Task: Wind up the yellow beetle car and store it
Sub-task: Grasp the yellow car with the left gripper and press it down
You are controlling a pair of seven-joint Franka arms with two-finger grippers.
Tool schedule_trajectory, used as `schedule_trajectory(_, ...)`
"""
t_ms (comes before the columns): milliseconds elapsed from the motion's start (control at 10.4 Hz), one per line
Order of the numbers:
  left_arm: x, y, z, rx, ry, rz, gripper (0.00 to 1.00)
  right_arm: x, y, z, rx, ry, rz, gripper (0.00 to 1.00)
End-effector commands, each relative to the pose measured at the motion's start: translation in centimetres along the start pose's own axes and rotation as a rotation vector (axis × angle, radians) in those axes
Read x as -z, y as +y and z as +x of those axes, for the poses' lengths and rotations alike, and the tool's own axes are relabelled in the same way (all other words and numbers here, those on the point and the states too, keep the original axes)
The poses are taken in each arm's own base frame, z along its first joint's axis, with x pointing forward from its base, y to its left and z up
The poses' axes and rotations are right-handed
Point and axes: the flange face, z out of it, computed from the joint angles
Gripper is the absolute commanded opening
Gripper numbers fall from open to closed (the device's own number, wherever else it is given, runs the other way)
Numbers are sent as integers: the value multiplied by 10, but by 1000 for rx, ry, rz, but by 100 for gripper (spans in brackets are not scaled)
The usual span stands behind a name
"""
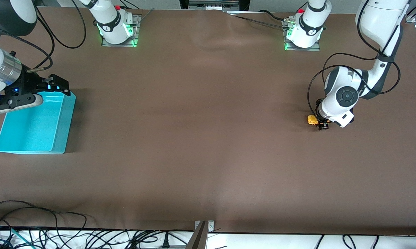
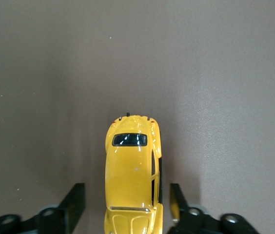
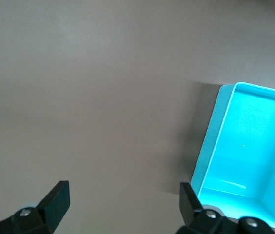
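The yellow beetle car (image 1: 312, 119) rests on the brown table toward the left arm's end. My left gripper (image 1: 321, 123) is down at it. In the left wrist view the car (image 2: 130, 165) lies lengthwise between the two black fingers (image 2: 76, 204) of the left gripper (image 2: 127, 195), which is open, with a gap on each side, narrower on one. The turquoise bin (image 1: 64, 124) stands at the right arm's end, empty. My right gripper (image 1: 61, 86) hangs open over the bin's rim farthest from the front camera. The right wrist view shows that gripper (image 3: 124, 192) holding nothing, the bin (image 3: 210, 146) beside it.
Both arm bases (image 1: 118, 31) sit along the table edge farthest from the front camera. Loose black cables (image 1: 73, 235) lie off the edge nearest that camera. A broad stretch of bare brown tabletop (image 1: 201, 121) separates the car from the bin.
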Motion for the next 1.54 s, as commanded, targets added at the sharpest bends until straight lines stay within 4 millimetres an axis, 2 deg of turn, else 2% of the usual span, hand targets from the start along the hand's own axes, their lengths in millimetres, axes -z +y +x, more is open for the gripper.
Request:
schedule_trajectory(0, 4, 1, 0, 8, 21, -21, 41, 4, 1, -1, 7, 1, 14, 100)
schedule_trajectory(96, 5, 3, 0, 27, 21, -24, 33, 4, 1, -1, 7, 1, 14, 100)
schedule_trajectory(192, 7, 4, 1, 43, 20, -29, 13, 3, 1, 0, 7, 1, 15, 100)
schedule_trajectory(288, 12, 8, -1, 31, 23, -40, 0, 4, 1, -1, 7, 1, 14, 100)
schedule_trajectory(481, 30, 20, -33, -46, 43, -80, 0, 3, 1, -1, 7, -1, 15, 100)
schedule_trajectory(577, 32, 28, -42, -46, 46, -73, 0, 4, 1, -1, 7, 1, 14, 100)
schedule_trajectory(673, 36, 28, -64, -65, 36, -56, 0, 3, 1, -1, 7, -1, 16, 100)
schedule_trajectory(865, 40, 26, -92, -9, 22, -52, 0, 3, 2, -1, 6, -1, 15, 100)
schedule_trajectory(1154, 30, 24, -116, 11, 7, -37, 0, 2, 2, -1, 5, -2, 17, 100)
schedule_trajectory(1442, 24, 23, -120, 24, 8, -28, 0, 3, 3, -1, 2, 0, 16, 100)
